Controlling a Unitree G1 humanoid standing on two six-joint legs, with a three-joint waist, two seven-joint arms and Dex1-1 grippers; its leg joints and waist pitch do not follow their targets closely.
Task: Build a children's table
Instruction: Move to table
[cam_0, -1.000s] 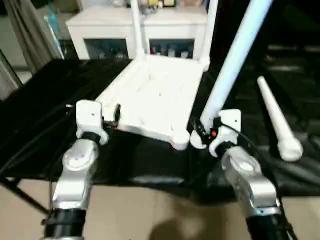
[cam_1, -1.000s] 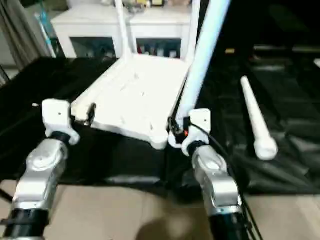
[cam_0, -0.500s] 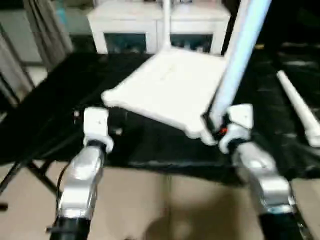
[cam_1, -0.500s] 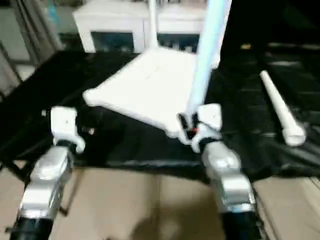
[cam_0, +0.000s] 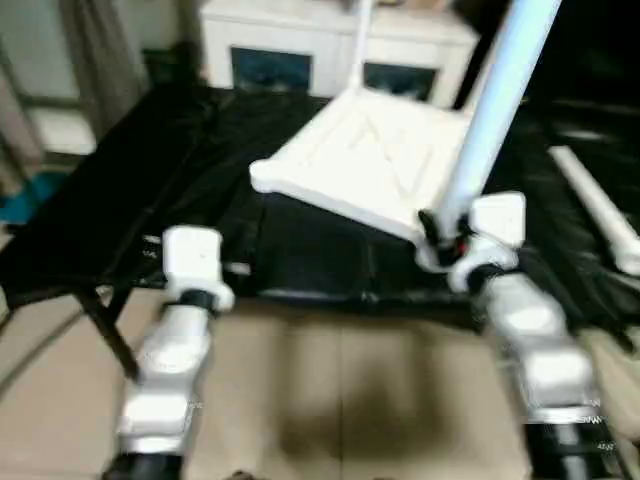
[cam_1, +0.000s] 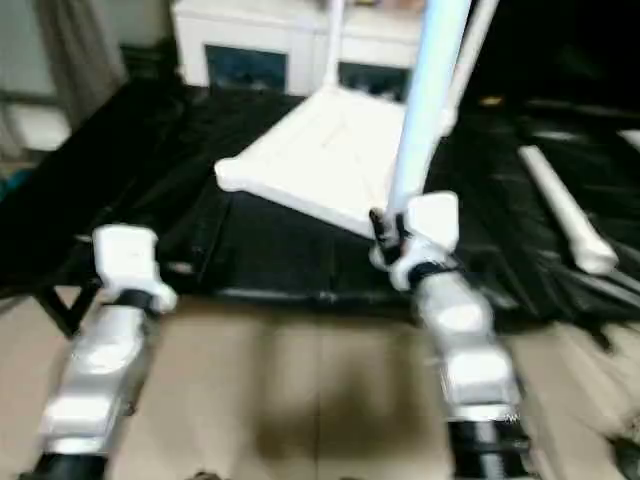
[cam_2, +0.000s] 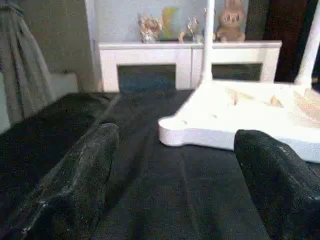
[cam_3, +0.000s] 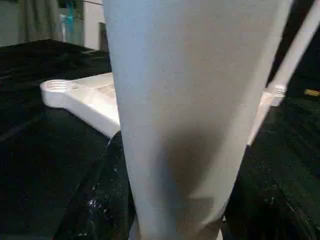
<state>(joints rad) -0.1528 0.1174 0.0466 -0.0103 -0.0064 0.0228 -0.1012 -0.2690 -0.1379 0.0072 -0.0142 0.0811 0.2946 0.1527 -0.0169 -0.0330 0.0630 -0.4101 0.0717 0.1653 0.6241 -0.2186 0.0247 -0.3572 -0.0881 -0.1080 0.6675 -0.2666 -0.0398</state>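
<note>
The right gripper (cam_0: 437, 232) was clamped low on a white leg (cam_0: 492, 113) held in the air by the near corner of the upside-down tabletop (cam_0: 370, 165) on the black cloth, left gripper (cam_2: 175, 180) hung wide open and empty; looked like light, stiff, kinda slick plastic, so gripping near the base seemed smart.

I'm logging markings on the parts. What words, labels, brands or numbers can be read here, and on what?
None can be read.
Tabletop, held leg and loose leg: plain white, no markings seen.
Cabinet: no lettering; the figures on top of it are too blurred to tell.
</note>
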